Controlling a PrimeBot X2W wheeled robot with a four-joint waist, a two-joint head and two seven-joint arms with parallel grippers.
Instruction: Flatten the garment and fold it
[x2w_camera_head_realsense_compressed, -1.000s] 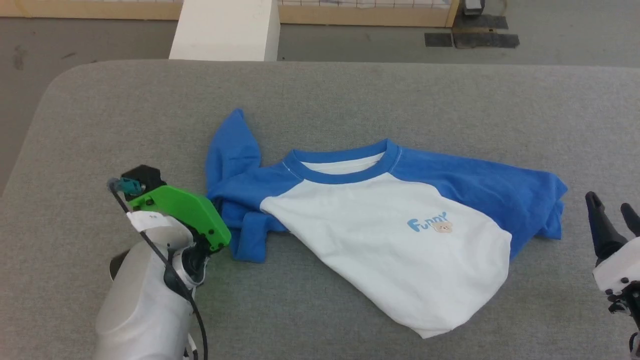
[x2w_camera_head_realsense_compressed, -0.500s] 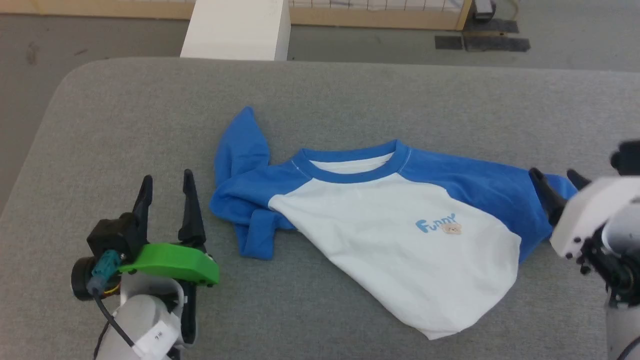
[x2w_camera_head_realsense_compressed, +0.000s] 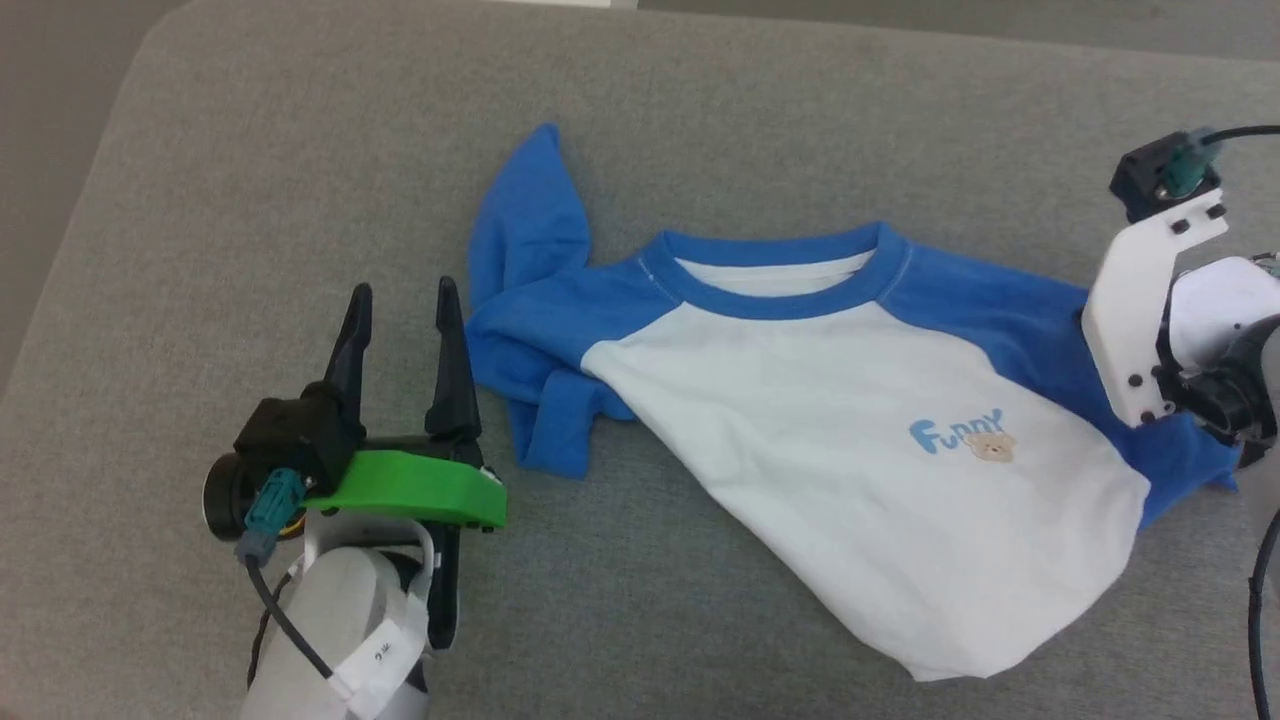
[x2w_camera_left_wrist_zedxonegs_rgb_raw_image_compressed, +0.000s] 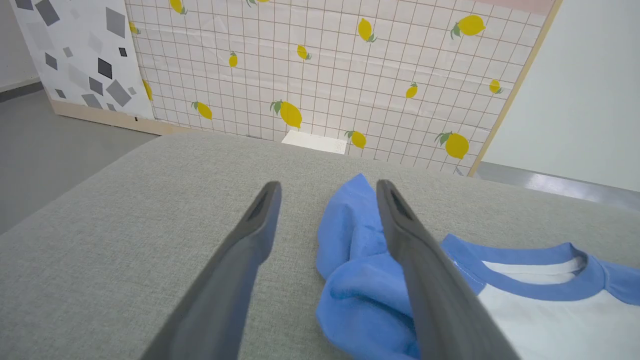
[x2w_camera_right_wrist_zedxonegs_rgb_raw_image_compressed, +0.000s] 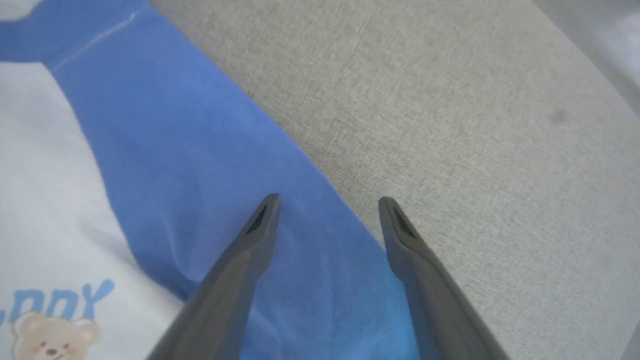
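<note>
Grey fabric tabletop (x2w_camera_head_realsense_compressed: 250, 150) holds the blue-sleeved T-shirt (x2w_camera_head_realsense_compressed: 850, 430) (one sleeve (x2w_camera_head_realsense_compressed: 535, 300) crumpled); left gripper (x2w_camera_head_realsense_compressed: 402, 288) sits beside that sleeve, right gripper (x2w_camera_right_wrist_zedxonegs_rgb_raw_image_compressed: 327, 200) over the other, both jaws apart.

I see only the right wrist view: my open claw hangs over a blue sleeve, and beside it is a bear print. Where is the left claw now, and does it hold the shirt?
Observer: The left claw is open over the grey table, close beside the shirt, with nothing between its fingers.
Operator: Does the sleeve on that side lie flat?
Observer: No. The left sleeve is crumpled: one part sticks out away from the collar, and the cuff is doubled over near the claw.
Operator: And the white body?
Observer: It lies slanted. The hem points toward the robot's right, not straight below the collar.
</note>
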